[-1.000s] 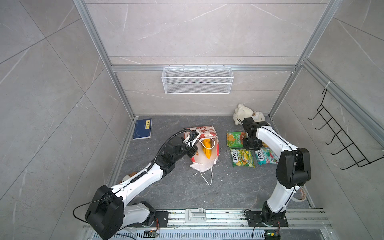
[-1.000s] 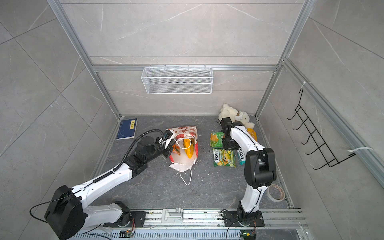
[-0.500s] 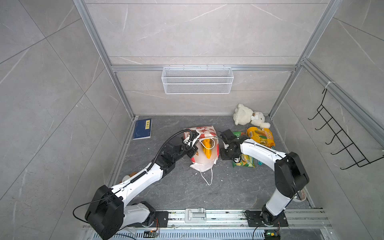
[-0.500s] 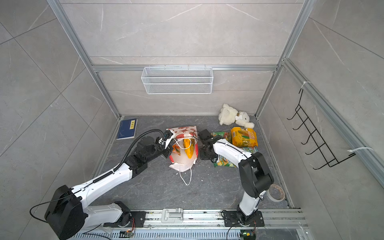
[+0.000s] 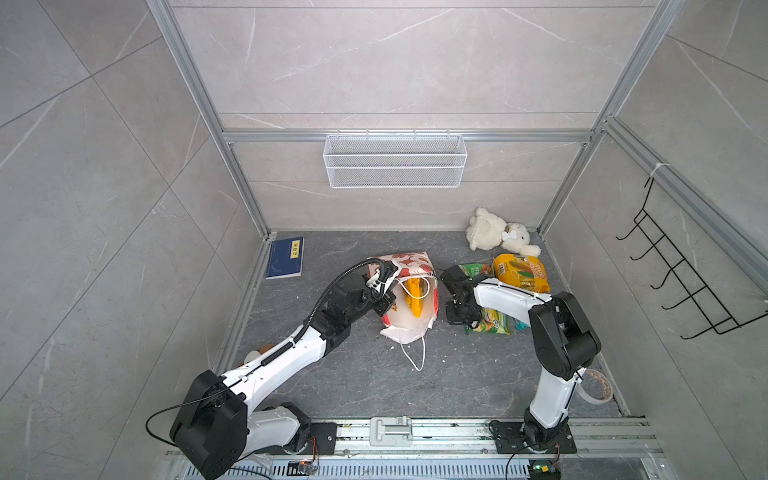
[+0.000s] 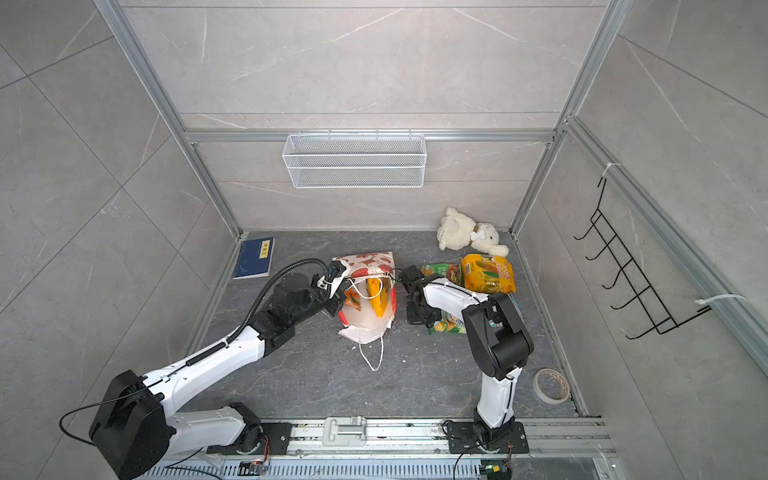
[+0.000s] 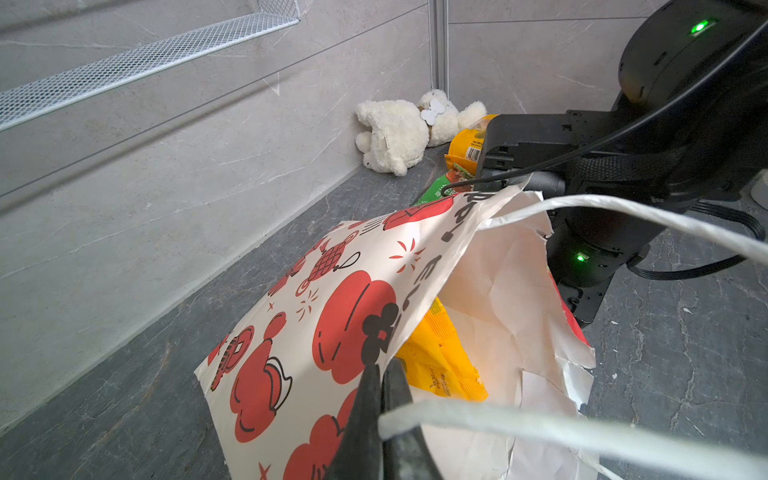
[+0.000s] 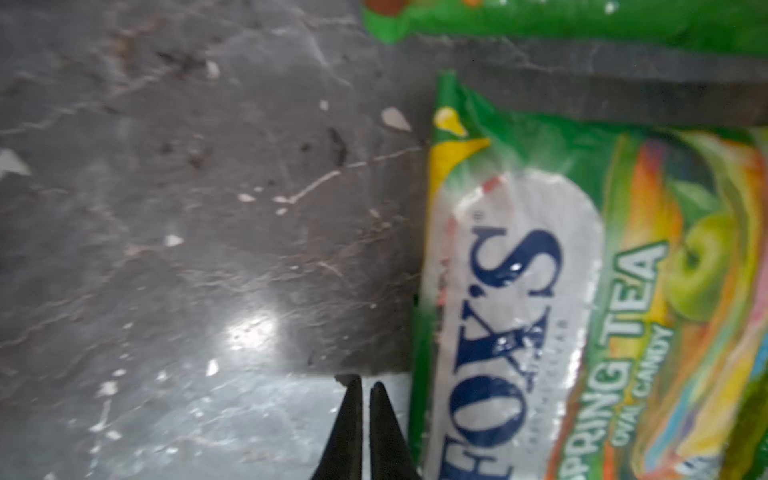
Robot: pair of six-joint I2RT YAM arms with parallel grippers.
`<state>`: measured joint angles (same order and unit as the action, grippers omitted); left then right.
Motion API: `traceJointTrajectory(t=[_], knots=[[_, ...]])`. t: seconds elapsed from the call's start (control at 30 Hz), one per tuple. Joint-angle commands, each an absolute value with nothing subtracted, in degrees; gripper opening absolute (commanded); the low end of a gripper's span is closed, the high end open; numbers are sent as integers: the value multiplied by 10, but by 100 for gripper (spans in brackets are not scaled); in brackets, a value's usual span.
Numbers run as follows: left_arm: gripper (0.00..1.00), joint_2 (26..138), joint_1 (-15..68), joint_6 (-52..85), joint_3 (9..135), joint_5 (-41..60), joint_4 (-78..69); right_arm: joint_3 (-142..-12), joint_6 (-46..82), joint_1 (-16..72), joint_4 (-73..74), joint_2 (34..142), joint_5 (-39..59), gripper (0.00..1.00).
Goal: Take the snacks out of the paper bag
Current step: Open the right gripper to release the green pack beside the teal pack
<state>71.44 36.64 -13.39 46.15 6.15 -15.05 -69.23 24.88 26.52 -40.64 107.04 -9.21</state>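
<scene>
The paper bag (image 5: 409, 266) is white, printed with red cartoon shapes and black lettering. Inside it shows an orange-yellow packet (image 5: 413, 297). The counter (image 5: 374, 386) is dark grey with pale veins. The FOX'S packet (image 8: 582, 311) is green with a white panel and dark blue letters. The corn packet (image 5: 521, 272) is yellow-orange. The plush toy (image 5: 490, 235) is cream. The book (image 5: 285, 258) is blue with a yellow label.

Bag mouth: paper bag (image 5: 405, 266) held agape, reachable from above.
Across mouth: cord handle (image 7: 623, 206) loops over it.
Right side: right gripper (image 8: 365, 388) stands just beside.
Near floor (image 5: 415, 390): bare.
</scene>
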Motion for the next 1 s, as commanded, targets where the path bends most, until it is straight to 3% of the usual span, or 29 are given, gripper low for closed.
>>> traceJointTrajectory(t=[0.0,0.37,0.63,0.8,0.97], knots=[[0,705,364,-127,468,58,-162,-682,248,260,-418,1076,-112,10],[0,702,364,-125,465,57,-158,-674,235,244,-426,1080,-144,11],[0,705,364,-122,467,59,-157,-666,222,229,-402,1038,-95,13],[0,707,364,-119,474,65,-150,-642,211,242,-354,933,-44,16],[0,712,364,-118,477,68,-148,-549,186,288,-202,741,-33,18]])
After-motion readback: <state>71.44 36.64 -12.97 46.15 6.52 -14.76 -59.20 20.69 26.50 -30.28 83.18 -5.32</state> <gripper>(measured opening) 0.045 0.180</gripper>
